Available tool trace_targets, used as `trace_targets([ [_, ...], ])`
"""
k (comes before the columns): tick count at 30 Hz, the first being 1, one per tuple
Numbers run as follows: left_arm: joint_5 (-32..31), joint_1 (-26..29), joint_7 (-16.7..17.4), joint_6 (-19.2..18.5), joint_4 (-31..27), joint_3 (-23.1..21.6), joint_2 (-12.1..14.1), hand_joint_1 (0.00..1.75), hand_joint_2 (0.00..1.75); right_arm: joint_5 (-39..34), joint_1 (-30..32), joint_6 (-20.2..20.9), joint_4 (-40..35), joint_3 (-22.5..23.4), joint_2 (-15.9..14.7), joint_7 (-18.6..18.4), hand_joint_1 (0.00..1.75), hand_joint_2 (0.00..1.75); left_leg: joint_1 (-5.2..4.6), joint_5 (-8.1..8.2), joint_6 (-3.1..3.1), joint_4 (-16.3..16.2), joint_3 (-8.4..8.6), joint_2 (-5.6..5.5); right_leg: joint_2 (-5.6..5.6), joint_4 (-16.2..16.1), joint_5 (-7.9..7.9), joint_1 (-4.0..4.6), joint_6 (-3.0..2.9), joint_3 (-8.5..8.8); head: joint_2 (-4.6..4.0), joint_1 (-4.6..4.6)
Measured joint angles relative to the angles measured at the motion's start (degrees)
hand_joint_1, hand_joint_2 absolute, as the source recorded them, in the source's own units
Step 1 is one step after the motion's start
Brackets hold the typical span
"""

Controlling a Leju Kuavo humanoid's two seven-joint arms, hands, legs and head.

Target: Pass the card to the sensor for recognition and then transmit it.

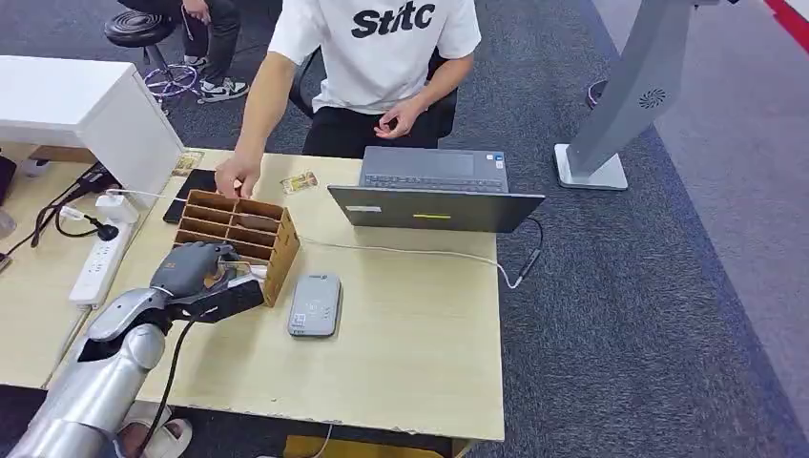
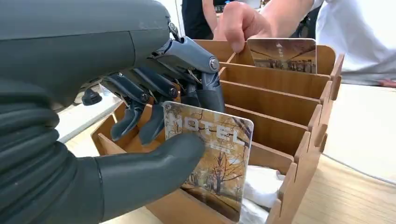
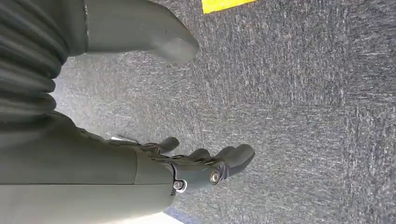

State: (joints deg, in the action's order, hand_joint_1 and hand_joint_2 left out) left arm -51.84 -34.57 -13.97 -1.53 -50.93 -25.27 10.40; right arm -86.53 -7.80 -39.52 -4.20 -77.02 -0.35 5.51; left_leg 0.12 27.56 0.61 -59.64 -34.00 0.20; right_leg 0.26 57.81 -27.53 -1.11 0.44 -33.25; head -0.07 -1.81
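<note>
On a pale wooden table (image 1: 401,363) set over dark grey carpet, the robot's left hand (image 2: 154,116) pinches a card (image 2: 215,163) between its thick thumb and darker fingers at the nearest slot of a wooden card rack (image 2: 280,93). The card, printed with an autumn scene of yellow-leaved trees and pale lettering across its top, stands nearly upright with its lower edge inside the slot and its upper half exposed. It looks thin, stiff and light, with a glossy face that could slip under a loose pinch; the exposed upper part, where thumb and fingers now meet across both faces, seems the sound place to hold it, and a straight pull should keep it from catching on the dividers. Something white and crumpled lies in the slot beside it. The grey card sensor (image 1: 315,303) lies flat on the table just beside the rack, on the robot's right. At the far end of the rack a person's hand (image 1: 236,177) touches another card (image 2: 282,54) standing in the last slot, with an open laptop (image 1: 434,191) in front of the seated person. The right hand (image 3: 205,168) hangs over the carpet, fingers loosely curled around nothing.
</note>
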Motion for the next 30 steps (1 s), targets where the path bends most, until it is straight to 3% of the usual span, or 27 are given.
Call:
trace_targets([
  [8, -0.9, 0.0, 2.6, 2.0, -0.3, -0.4, 0.3, 1.5, 1.75, -0.4, 0.0, 0.0, -0.2, -0.1, 0.0, 0.2, 0.0, 1.75, 0.0, 0.0, 0.0, 0.0, 0.01, 0.01, 0.01, 0.0, 0.0, 0.0, 0.0, 0.0, 0.0, 0.0],
  [17, -1.2, 0.0, 2.7, 2.2, -0.3, -0.4, 0.4, 1.48, 1.75, -0.4, 0.0, 0.0, -0.2, -0.1, 0.0, 0.2, 0.0, 1.75, 0.0, 0.0, 0.0, 0.0, 0.01, 0.0, 0.01, 0.0, 0.0, 0.0, 0.0, 0.0, 0.0, 0.0],
  [19, -2.3, -0.1, 3.9, 3.7, -0.3, -0.5, 0.4, 1.41, 1.75, -0.7, 0.0, 0.0, -0.2, -0.2, 0.0, 0.2, 0.0, 1.75, 0.0, 0.0, 0.0, 0.0, 0.01, 0.0, 0.01, 0.0, 0.0, 0.0, 0.0, 0.0, 0.0, 0.0],
  [22, -5.4, -0.4, 6.9, 7.8, -0.5, -0.5, 0.4, 1.54, 1.75, -1.2, 0.0, 0.0, -0.2, -0.2, 0.0, 0.2, 0.0, 1.75, 0.0, 0.0, 0.0, 0.0, 0.01, 0.0, 0.0, 0.0, 0.0, 0.0, 0.0, -0.01, 0.0, 0.0],
  [25, -6.0, -1.1, 8.8, 11.2, -2.0, -0.4, 0.4, 1.55, 1.75, -1.3, 0.0, 0.0, -0.2, -0.2, 0.0, 0.2, 0.0, 1.75, 0.0, 0.0, 0.0, 0.0, 0.0, 0.0, -0.01, 0.0, 0.0, 0.0, 0.0, 0.0, 0.0, 0.0],
  [30, -5.2, -3.1, 9.8, 12.9, -6.8, 0.8, 0.5, 1.52, 1.75, -1.6, 0.0, 0.0, -0.2, -0.2, 0.0, 0.3, 0.0, 1.75, 0.0, 0.0, 0.0, 0.0, -0.01, 0.0, 0.0, 0.0, 0.01, 0.0, 0.0, 0.0, 0.0, 0.0],
])
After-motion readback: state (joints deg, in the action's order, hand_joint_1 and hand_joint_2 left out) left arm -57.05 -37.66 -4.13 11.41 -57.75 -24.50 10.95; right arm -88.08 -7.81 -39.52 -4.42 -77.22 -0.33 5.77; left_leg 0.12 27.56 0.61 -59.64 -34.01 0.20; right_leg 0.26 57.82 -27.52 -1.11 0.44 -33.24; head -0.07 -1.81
